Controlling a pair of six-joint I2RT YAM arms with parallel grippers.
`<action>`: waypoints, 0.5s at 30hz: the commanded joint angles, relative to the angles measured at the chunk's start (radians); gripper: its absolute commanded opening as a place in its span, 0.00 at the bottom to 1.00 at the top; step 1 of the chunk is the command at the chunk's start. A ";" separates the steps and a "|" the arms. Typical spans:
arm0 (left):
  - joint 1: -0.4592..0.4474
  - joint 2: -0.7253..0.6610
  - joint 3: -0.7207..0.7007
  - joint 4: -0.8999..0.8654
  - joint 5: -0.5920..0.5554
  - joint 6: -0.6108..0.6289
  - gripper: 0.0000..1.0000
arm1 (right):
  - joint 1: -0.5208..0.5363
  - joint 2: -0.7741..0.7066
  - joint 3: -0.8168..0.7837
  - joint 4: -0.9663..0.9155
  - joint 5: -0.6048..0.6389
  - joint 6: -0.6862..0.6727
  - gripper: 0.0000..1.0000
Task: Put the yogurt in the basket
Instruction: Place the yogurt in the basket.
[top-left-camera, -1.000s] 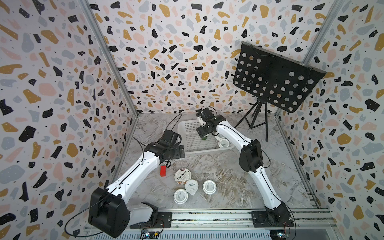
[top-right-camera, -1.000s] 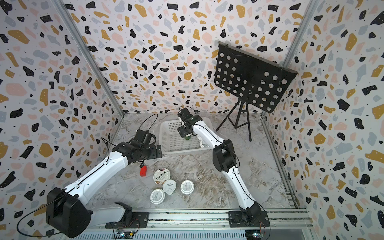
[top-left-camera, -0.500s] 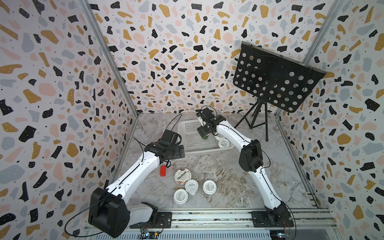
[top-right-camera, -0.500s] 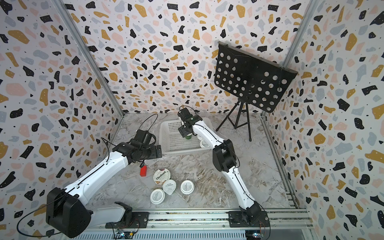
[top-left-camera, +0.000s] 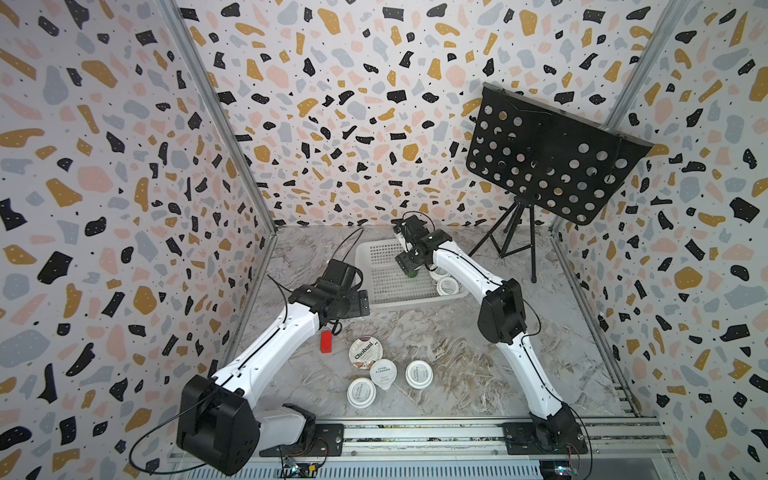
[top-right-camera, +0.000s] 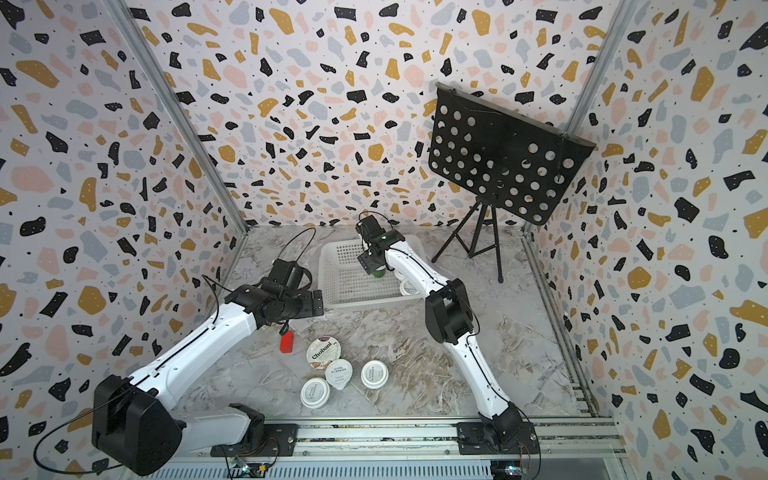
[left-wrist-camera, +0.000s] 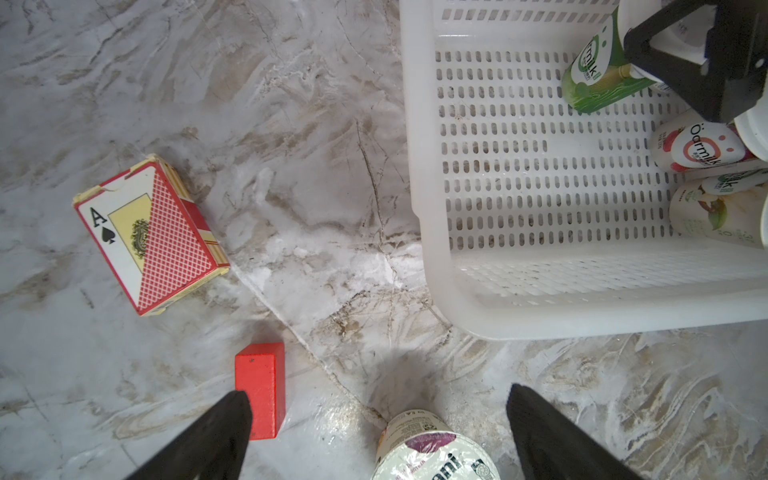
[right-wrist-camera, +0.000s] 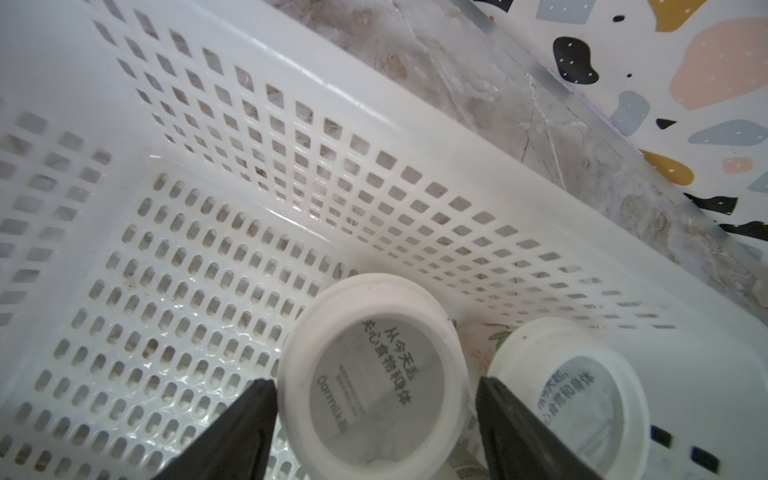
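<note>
Right gripper (right-wrist-camera: 372, 380): jaws wide, clamped on a green-sided yogurt cup (left-wrist-camera: 598, 62) by its round, matte white lid (right-wrist-camera: 374, 340), inside the basket (right-wrist-camera: 374, 112), glossy white plastic with grid-holed walls. Other cups (right-wrist-camera: 569, 399) just beside it. Left gripper (left-wrist-camera: 377, 391): spread, empty. Chobani cup (left-wrist-camera: 432, 457), wider with a printed lid, directly beneath on the marbled tabletop (left-wrist-camera: 291, 166).

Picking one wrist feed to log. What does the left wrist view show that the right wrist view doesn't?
Only the left wrist view: a playing-card box, a red block and the Chobani cup, all outside the white basket, plus the printed sides of the cups inside. Only the right wrist view: the lid print of those cups, as on the neighbouring cup, and the speckled wall. Both: that basket and the green cup between the fingers of the right hand.
</note>
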 joint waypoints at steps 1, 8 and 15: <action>0.007 -0.016 0.000 0.012 -0.003 0.004 1.00 | 0.003 -0.068 0.028 -0.014 0.026 -0.009 0.81; 0.006 -0.017 -0.002 0.013 -0.002 0.004 1.00 | 0.004 -0.073 0.022 -0.015 0.035 -0.017 0.81; 0.007 -0.020 -0.002 0.016 0.002 0.003 1.00 | 0.005 -0.140 0.020 -0.038 -0.115 0.017 0.87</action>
